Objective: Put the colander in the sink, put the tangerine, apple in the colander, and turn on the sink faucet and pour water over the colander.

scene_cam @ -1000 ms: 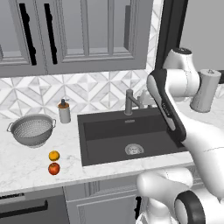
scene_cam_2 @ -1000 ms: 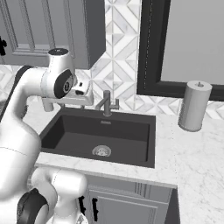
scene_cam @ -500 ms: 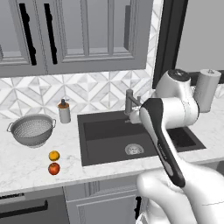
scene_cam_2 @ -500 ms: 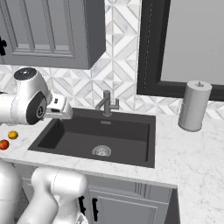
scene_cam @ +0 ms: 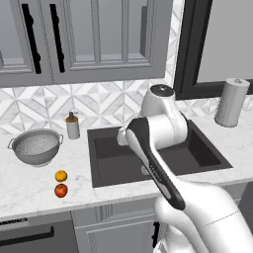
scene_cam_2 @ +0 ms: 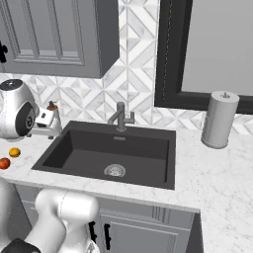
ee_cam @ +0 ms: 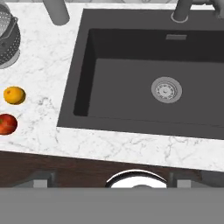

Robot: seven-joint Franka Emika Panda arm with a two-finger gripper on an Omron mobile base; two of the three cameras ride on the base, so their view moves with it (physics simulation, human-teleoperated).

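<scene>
Colander (scene_cam: 36,146) sits upright on the marble bench (scene_cam: 29,185), left of the sink (scene_cam: 118,163), near the soap dispenser (scene_cam: 72,126). Tangerine (scene_cam: 61,175) and apple (scene_cam: 61,190) lie just beside each other on the bench in front of the colander, apple nearer the bench edge. Sink basin holds nothing but its drain (ee_cam: 166,89). Faucet (scene_cam_2: 120,117) stands behind the basin. Fingers (scene_cam_2: 42,126) are spread wide, grasping nothing, over the front left of the sink. Paper towel roll (scene_cam_2: 219,119) stands at right.

Base views flank the sink (scene_cam: 148,158), hand view looks straight down
</scene>
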